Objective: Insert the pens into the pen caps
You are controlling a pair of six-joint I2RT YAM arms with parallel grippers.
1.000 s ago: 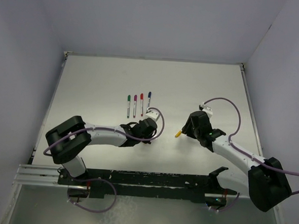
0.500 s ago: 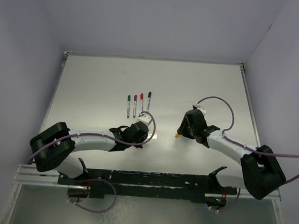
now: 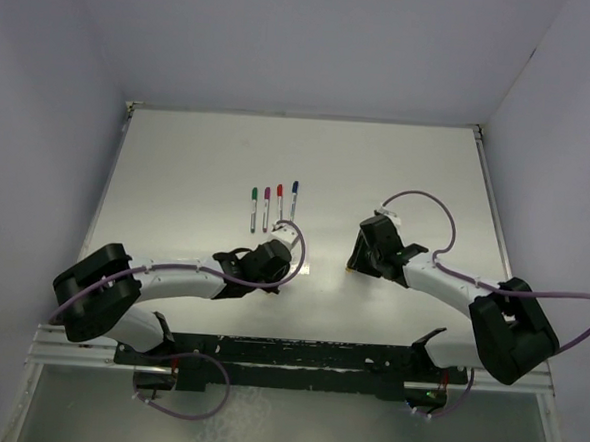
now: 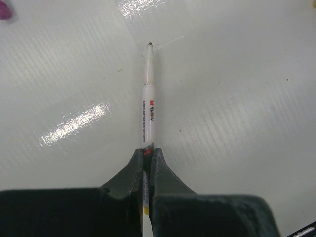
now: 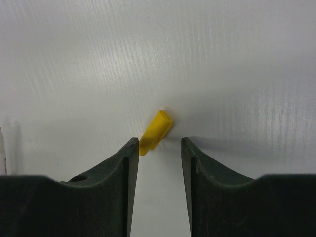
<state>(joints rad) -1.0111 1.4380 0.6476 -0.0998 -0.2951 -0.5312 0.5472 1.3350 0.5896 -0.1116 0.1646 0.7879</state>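
My left gripper (image 4: 147, 150) is shut on a thin white-grey pen (image 4: 149, 98). The pen points away from the jaws, its dark tip low over the table. In the top view the left gripper (image 3: 277, 270) sits near the table's middle front. My right gripper (image 5: 159, 143) is open over a yellow cap (image 5: 156, 131) lying on the table. The cap lies slanted just beyond the fingertips, its near end against the left fingertip (image 5: 133, 145). In the top view the right gripper (image 3: 355, 263) is right of centre. Several other pens (image 3: 273, 206) lie in a row behind the left gripper.
The row's pens have green (image 3: 255, 193), magenta (image 3: 267, 192), red (image 3: 280, 189) and blue (image 3: 295, 185) far ends. A magenta end (image 4: 3, 10) shows at the left wrist view's top-left corner. Purple cables (image 3: 426, 201) loop over both arms. Walls enclose the white table (image 3: 178, 174).
The left arm has moved a little left over the table with the pen. The right gripper has moved left, closing in on the yellow cap.
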